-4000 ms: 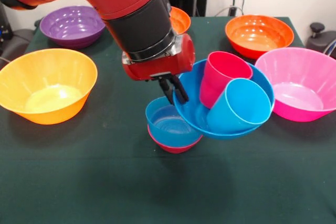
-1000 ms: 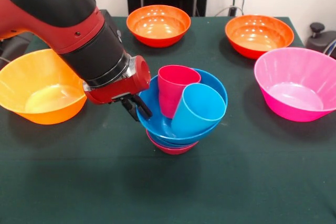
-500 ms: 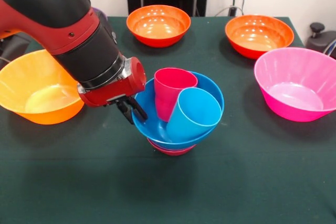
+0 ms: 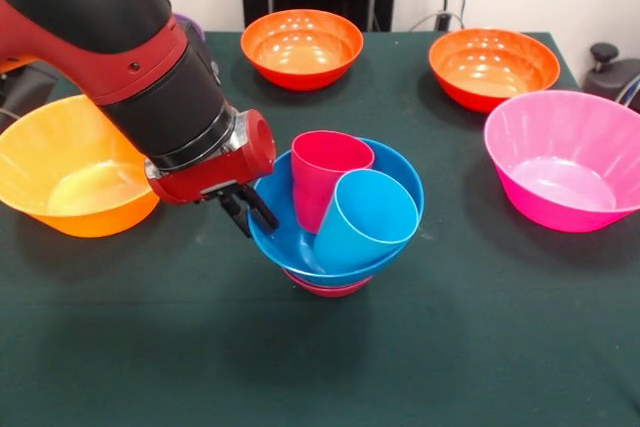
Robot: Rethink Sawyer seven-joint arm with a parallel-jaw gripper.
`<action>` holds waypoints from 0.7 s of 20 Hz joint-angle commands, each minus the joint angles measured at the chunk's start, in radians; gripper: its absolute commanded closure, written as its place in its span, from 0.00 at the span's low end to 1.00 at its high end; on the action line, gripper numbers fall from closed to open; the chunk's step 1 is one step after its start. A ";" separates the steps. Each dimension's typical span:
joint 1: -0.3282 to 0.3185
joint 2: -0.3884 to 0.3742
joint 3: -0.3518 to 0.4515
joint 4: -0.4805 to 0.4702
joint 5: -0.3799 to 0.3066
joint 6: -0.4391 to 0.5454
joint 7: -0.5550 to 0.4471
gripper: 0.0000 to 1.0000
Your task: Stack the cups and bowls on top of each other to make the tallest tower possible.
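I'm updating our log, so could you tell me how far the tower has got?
Done: the small blue bowl sits on the small red bowl. In hand: the mid-sized blue bowl, with the red cup and blue cup inside; the gripper is at its rim. Left: both orange bowls, the pink and yellow-orange.

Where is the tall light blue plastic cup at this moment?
In the front view, the light blue plastic cup leans tilted inside the mid-sized blue bowl at the table's centre, beside the crimson red cup.
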 commanded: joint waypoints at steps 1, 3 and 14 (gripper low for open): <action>0.000 -0.029 -0.015 -0.015 -0.081 0.049 -0.302 1.00; -0.002 -0.035 -0.016 -0.005 -0.085 0.043 -0.299 1.00; -0.016 -0.062 -0.010 0.062 -0.106 -0.013 -0.270 1.00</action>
